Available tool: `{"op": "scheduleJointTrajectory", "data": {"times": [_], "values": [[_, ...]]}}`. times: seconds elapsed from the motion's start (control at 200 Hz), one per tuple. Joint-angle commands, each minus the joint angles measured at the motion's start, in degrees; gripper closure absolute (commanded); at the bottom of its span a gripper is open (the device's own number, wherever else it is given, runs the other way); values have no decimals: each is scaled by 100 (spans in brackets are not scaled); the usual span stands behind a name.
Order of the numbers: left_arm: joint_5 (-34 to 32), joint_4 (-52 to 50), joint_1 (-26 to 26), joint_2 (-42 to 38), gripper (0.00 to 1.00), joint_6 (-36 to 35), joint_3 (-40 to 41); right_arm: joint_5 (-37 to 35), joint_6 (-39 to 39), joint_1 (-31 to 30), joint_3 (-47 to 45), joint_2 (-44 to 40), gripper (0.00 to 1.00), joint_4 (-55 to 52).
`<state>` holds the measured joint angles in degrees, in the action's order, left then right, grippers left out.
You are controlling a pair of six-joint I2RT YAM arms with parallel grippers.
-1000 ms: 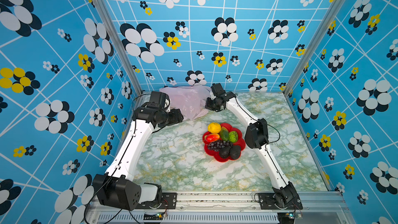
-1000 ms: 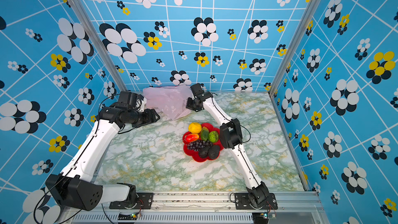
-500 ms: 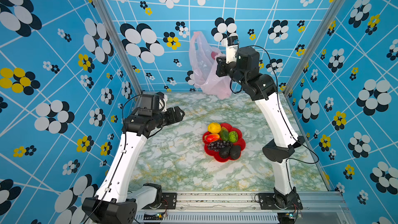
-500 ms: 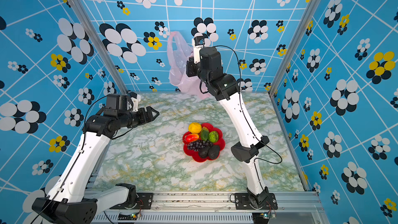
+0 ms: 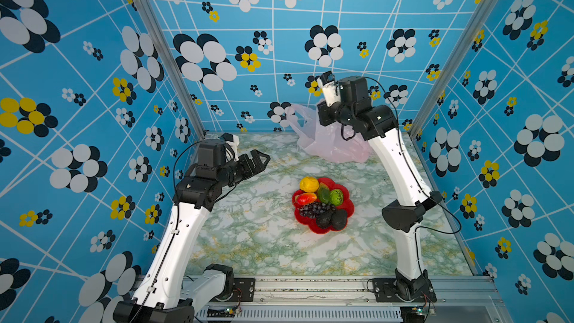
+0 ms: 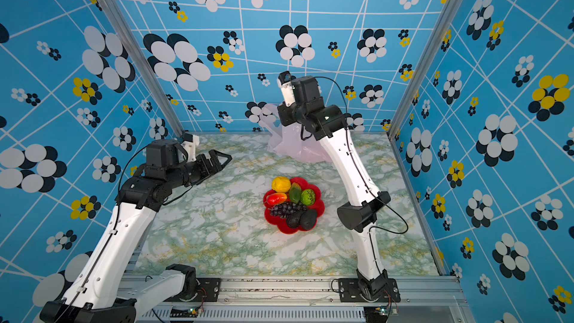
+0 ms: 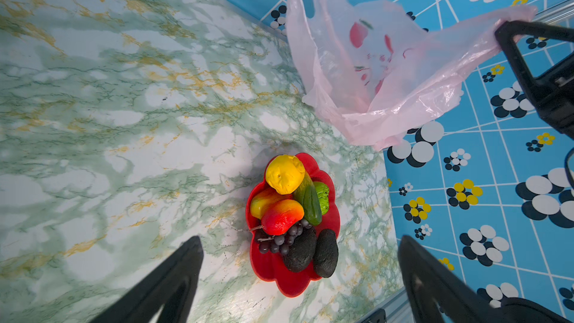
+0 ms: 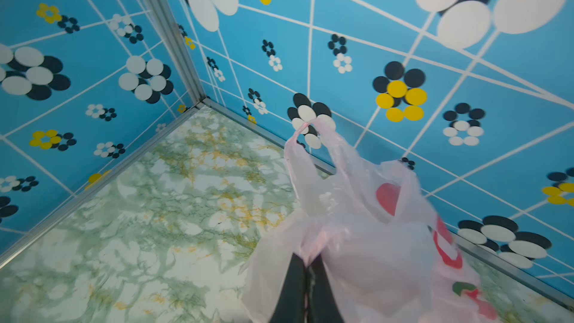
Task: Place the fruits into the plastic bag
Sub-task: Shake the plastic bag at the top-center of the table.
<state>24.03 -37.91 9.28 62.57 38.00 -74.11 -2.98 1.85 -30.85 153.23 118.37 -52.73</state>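
The right jaws are pinched tight together with a fold of the plastic bag (image 8: 372, 243) bunched between them. It's a firm hold near the bag's top edge, and the right wrist view shows one handle loop (image 8: 293, 150) standing free above the grip. The left jaws are spread as wide as they go, nothing in them, hovering over the surface (image 5: 264, 228) on the left side and aimed across at the bag.

Moving outward: in both top views the bag hangs from that grip at the rear of the surface, close to the back wall (image 5: 279, 57), its lower part seemingly in the air above the surface. Its mouth isn't properly opened, as I read it. Inside? Only red printed pictures show through the film, no fruit that I can see.

And the fruits (image 5: 320, 203) are all piled on the red flower-shaped dish (image 5: 350, 208), well apart from the bag:
- yellow one (image 5: 309, 184)
- red-orange one (image 5: 307, 197)
- green ones (image 5: 336, 197)
- grape bunch (image 5: 313, 209)
- two blackish avocados (image 5: 339, 219)

So by my count nothing's bagged yet. Opening the bag looks like the next job, and every fruit is left to move.
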Motion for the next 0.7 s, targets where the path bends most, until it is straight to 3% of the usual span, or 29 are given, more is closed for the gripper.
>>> {"op": "scheduleJointTrajectory", "data": {"times": [0.0, 0.16, 0.39, 0.565, 0.625, 0.695], "values": [[194, -41, 20, 108, 1, 246, -508, 720, -421, -4, -288, -777, 100, 718], [341, -267, 159, 424, 1, 451, -1194, 1090, -721, 158, -381, -938, 100, 762], [708, -1979, 153, 1325, 1, 287, -2653, 1230, -882, 158, -378, -1165, 100, 527], [1135, -2366, -282, 1795, 1, 156, -3331, 1552, -1107, 141, -984, -1629, 100, 554], [851, -2938, -279, 2166, 1, -348, -3841, 1565, -1150, 133, -1629, -1957, 100, 917], [10, -3878, -87, 2609, 1, -1045, -4653, 1582, -1113, 140, -2331, -2300, 100, 1377]]}}
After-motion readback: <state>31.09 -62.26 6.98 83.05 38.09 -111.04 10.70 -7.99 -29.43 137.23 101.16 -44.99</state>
